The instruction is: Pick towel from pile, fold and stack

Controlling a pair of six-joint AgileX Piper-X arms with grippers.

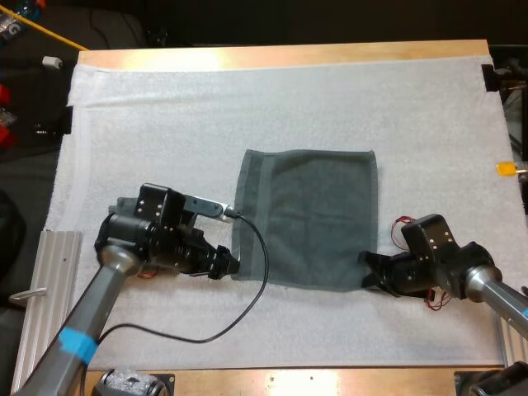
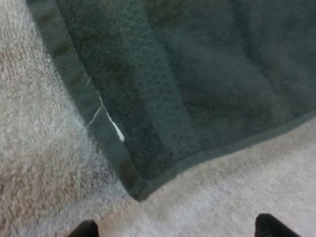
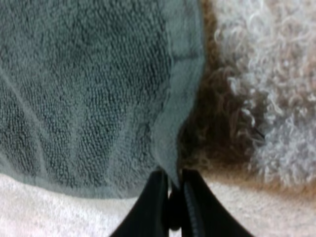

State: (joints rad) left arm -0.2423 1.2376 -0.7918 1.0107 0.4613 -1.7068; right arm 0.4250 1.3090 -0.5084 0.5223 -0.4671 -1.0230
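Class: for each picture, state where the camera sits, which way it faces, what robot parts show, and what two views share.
High view: behind the arms, facing forward and down over the mat; both arms show, left gripper and right gripper at near corners of the towel.
Left wrist view: on the left arm, facing down at a towel corner; open fingertips show, clear of it.
Right wrist view: on the right arm, facing the towel's edge; its fingers pinch the hem.
Shared: both wrist views show towel and mat.
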